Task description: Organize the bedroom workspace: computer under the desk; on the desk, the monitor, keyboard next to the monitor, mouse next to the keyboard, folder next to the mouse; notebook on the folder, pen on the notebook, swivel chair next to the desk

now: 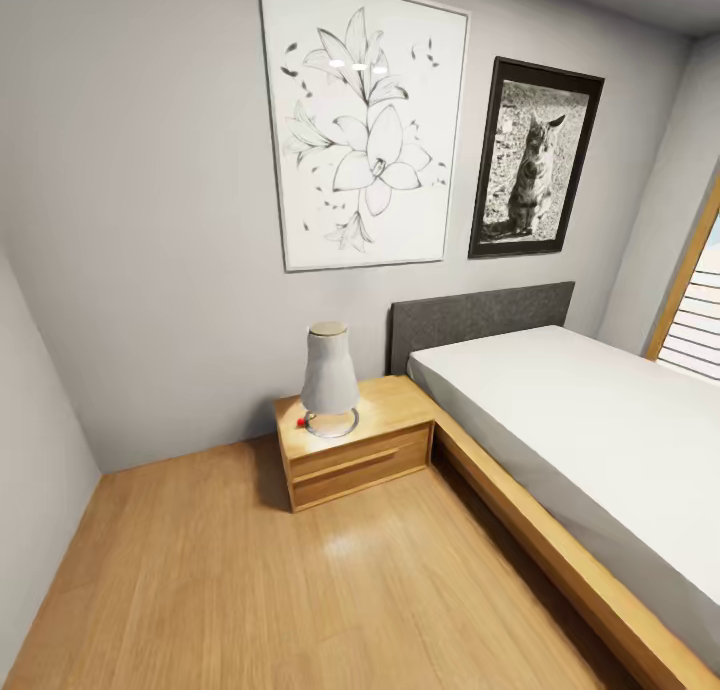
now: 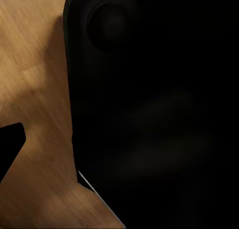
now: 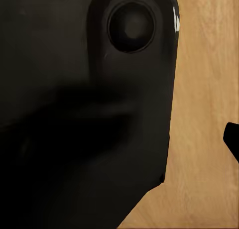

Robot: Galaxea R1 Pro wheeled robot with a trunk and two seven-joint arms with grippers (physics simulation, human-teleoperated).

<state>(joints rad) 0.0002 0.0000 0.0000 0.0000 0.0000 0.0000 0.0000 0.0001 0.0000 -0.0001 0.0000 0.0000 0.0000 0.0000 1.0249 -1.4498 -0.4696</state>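
With the head camera facing only the bed (image 1: 590, 440), wooden nightstand (image 1: 355, 448) and lamp (image 1: 329, 380), the base risked clipping furniture while turning deskward, and neither gripper's opening could be told from the dark wrist views.

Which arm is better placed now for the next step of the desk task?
Neither left nor right, as far as visible. The head view shows a bed, a nightstand with a lamp and wood floor. Both wrist views show a dark robot body over that floor. The robot probably must drive first.
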